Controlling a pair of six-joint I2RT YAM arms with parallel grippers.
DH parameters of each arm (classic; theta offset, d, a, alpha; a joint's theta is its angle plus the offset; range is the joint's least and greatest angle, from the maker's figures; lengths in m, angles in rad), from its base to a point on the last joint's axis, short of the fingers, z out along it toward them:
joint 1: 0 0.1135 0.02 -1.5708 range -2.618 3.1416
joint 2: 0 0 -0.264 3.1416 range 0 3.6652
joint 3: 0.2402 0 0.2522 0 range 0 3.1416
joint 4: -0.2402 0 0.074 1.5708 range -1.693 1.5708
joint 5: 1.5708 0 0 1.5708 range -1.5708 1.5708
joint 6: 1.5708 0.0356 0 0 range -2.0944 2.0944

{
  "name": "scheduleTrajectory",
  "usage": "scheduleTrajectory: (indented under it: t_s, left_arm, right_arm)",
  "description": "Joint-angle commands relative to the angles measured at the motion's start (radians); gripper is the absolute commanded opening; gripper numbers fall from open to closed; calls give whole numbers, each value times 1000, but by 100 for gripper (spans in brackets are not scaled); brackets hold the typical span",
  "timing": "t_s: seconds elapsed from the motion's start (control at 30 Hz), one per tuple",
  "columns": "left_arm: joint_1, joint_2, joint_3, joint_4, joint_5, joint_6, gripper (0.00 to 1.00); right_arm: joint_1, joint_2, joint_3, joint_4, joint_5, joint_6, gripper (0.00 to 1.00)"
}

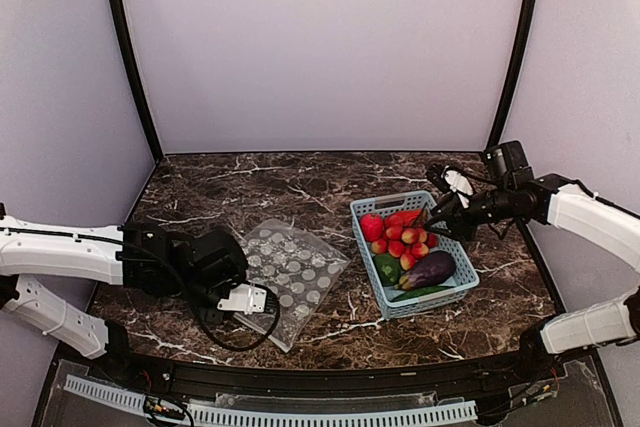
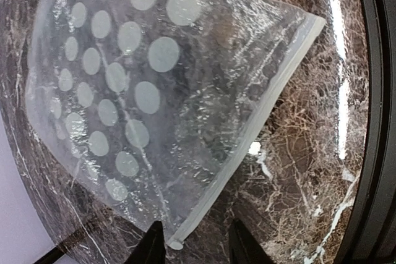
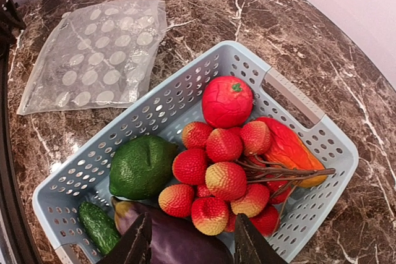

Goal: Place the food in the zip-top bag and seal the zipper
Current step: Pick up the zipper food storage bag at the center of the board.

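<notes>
Jaws of your left gripper (image 2: 198,248) stand apart above the whitish zipper strip (image 2: 247,134); your right gripper (image 3: 193,245) is spread too.
Ahead of the left tips, the clear white-dotted plastic bag (image 2: 142,103) on dark veined marble tabletop (image 2: 297,171); under the right, toy food (image 3: 216,146) in a light-blue slotted basket (image 3: 297,94); lilac walls (image 1: 320,47) around.

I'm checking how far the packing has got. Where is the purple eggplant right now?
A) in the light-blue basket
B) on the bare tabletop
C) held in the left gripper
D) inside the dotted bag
A: the eggplant lies in the light-blue basket with the other toy food, while the dotted zip-top bag lies flat with nothing in it.
</notes>
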Motion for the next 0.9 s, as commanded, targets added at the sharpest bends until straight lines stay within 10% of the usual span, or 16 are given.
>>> scheduleTrajectory:
  t_s: [0.0,0.87]
  left_arm:
    - [-28,97,-38,18,-24,27,29]
    - [-30,289,-104,224,-40,82,20]
  right_arm:
    - [-6,-28,-31,82,57,-8,43]
    - [-12,-5,-45,78,51,-9,43]
